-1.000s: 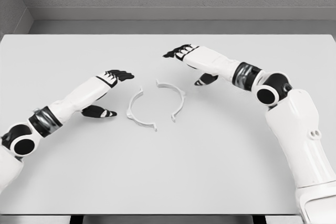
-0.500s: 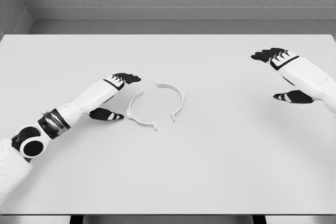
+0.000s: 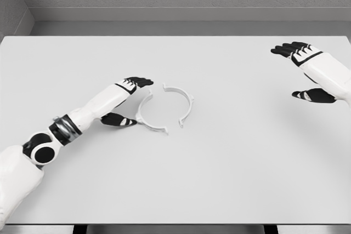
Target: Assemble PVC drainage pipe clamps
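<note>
Left clamp half (image 3: 147,114): a thin white half-ring lying flat on the table (image 3: 219,179), its open side facing the right clamp half. Its lower end, with a small tab, lies nearer the table's front edge than any part of the other half.

Right clamp half (image 3: 182,104): a matching white half-ring, also flat on the table, just beside the left clamp half and bowed away from it. The two curves face each other like brackets, but their ends are apart, with a gap at the far end and another at the near end.

Left hand (image 3: 127,101): just beside the left clamp half, on the side away from the right clamp half. The black fingers (image 3: 140,81) are stretched out flat past the far end of the half-ring, and the thumb (image 3: 118,119) reaches to its outer curve at the near side. Whether the thumb tip touches the plastic cannot be told. The hand is spread wide and holds nothing.

Right hand (image 3: 307,72): well apart from the left clamp half, beyond the right clamp half and close to the table's right side. Its fingers are extended and its thumb is held away from them; it grips nothing.

Left arm: runs white from the lower left corner up to the left clamp half.
</note>
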`<state>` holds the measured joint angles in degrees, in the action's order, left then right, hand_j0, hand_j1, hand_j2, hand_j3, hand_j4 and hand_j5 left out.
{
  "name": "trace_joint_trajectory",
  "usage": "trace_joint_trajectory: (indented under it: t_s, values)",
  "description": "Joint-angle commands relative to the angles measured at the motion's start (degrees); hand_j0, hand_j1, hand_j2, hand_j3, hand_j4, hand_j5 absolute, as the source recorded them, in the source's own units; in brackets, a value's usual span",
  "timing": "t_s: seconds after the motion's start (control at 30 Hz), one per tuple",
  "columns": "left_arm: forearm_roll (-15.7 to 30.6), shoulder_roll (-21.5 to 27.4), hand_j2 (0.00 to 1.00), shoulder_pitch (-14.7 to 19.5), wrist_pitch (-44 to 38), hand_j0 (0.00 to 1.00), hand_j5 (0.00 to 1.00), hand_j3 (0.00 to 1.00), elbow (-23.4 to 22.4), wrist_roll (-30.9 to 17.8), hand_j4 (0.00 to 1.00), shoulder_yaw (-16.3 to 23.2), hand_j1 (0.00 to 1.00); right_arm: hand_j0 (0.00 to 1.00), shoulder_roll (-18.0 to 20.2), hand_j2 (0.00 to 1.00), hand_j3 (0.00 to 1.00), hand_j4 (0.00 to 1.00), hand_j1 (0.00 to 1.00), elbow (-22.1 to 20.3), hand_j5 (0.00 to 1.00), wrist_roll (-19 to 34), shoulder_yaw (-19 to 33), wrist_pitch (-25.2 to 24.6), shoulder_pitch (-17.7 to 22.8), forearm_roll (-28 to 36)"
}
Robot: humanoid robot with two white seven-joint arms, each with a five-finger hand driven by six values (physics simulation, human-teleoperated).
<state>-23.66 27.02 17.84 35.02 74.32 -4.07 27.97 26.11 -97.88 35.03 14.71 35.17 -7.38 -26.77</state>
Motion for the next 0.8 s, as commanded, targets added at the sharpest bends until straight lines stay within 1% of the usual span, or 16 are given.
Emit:
trace_joint_trajectory:
  t_s: [0.0, 0.27, 0.77]
  values:
    - [0.37, -0.56, 1.0, 0.0, -0.02, 1.0, 1.0, 1.0, -0.05, 0.03, 1.0, -0.02, 1.0, 1.0, 0.0, 1.0, 1.0, 1.0, 1.0, -0.03, 1.0, -0.03, -0.3, -0.17, 0.0, 0.4]
    - [0.37, -1.79, 1.0, 0.0, -0.02, 1.0, 1.0, 1.0, -0.05, 0.03, 1.0, -0.02, 1.0, 1.0, 0.0, 1.0, 1.0, 1.0, 1.0, -0.11, 1.0, -0.03, -0.3, -0.17, 0.0, 0.4]
    - [0.46, -1.44, 1.0, 0.09, -0.02, 1.0, 1.0, 1.0, -0.31, 0.03, 1.0, -0.46, 1.0, 1.0, 0.0, 1.0, 1.0, 1.0, 1.0, -0.38, 1.0, -0.03, -0.38, -0.17, 0.0, 0.49]
